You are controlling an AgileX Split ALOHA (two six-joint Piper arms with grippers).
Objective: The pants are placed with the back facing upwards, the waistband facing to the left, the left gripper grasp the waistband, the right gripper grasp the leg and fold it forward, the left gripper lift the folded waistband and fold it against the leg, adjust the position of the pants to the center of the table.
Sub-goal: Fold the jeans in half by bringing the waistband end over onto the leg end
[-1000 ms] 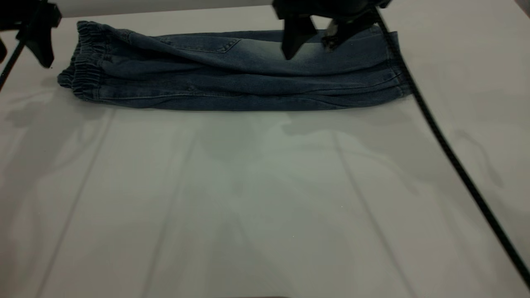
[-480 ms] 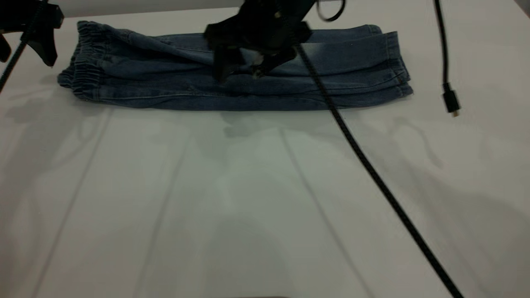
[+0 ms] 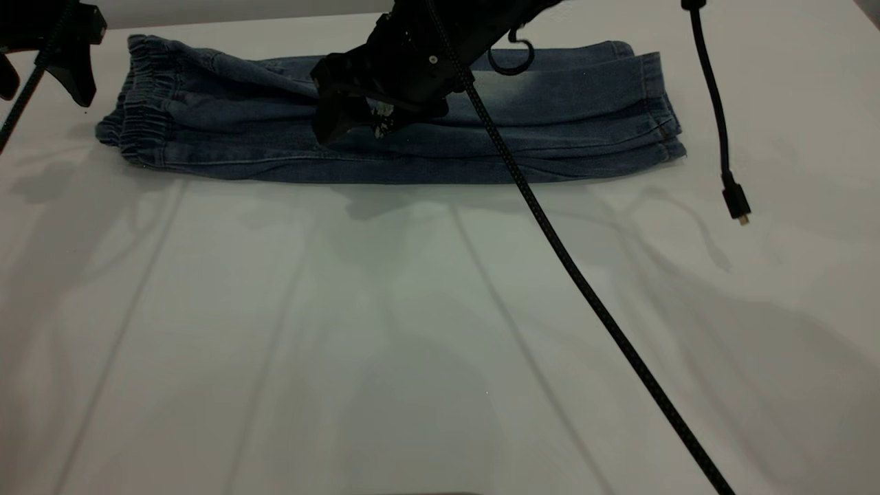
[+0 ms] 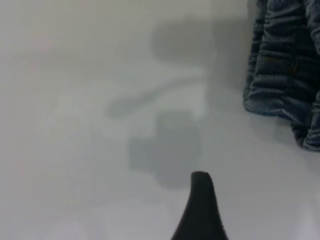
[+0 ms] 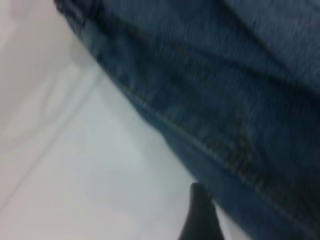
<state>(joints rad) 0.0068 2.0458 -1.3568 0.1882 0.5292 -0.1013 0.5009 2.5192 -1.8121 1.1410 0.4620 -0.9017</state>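
I see the pants (image 3: pixel 385 117) folded lengthwise into a long strip at the far side of the table (image 3: pixel 412 330), waistband (image 3: pixel 137 103) at the left end. My right gripper (image 3: pixel 354 124) hangs low over the middle of the strip, fingers slightly parted and holding nothing that I can make out. My left gripper (image 3: pixel 41 62) hovers just beyond the waistband, apart from it; I cannot tell how open it is.
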